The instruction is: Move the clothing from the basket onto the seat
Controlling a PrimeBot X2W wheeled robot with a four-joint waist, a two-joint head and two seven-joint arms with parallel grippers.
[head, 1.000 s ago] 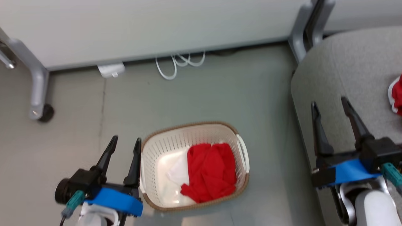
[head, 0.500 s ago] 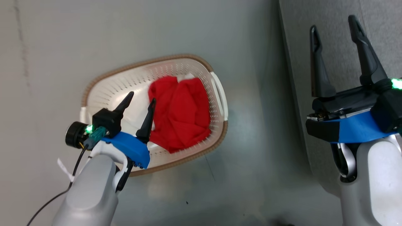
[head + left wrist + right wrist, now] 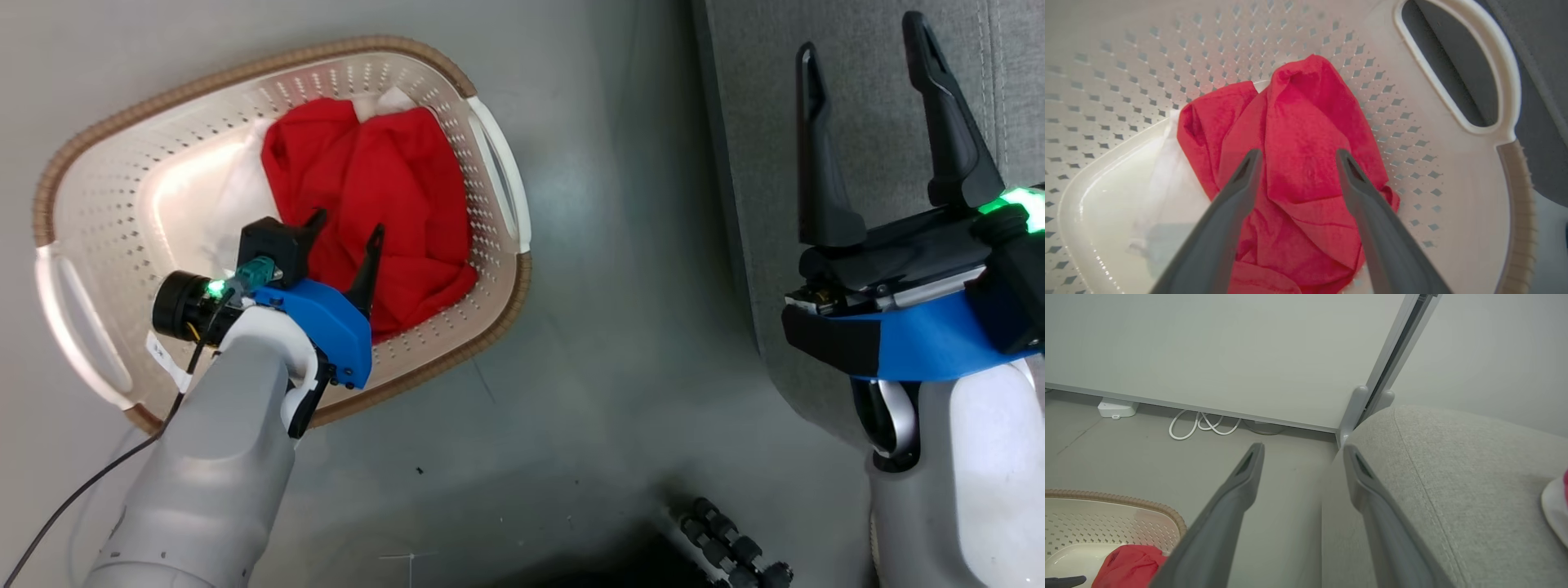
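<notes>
Left gripper (image 3: 345,224), fingers apart and empty, above red clothing (image 3: 375,180) in basket (image 3: 245,69) on floor (image 3: 612,327); right gripper (image 3: 860,34), fingers wide apart, empty, over seat (image 3: 751,98) edge.

Looking like a lab or test room staged as a home. Showing a bare grey floor (image 3: 604,245), a plain pale partition panel (image 3: 1208,347) on a metal post (image 3: 1357,404), a white cable (image 3: 1202,424) lying looped at its foot. Mixing in a grey upholstered seat (image 3: 1453,477) and a laundry basket (image 3: 114,196).
</notes>
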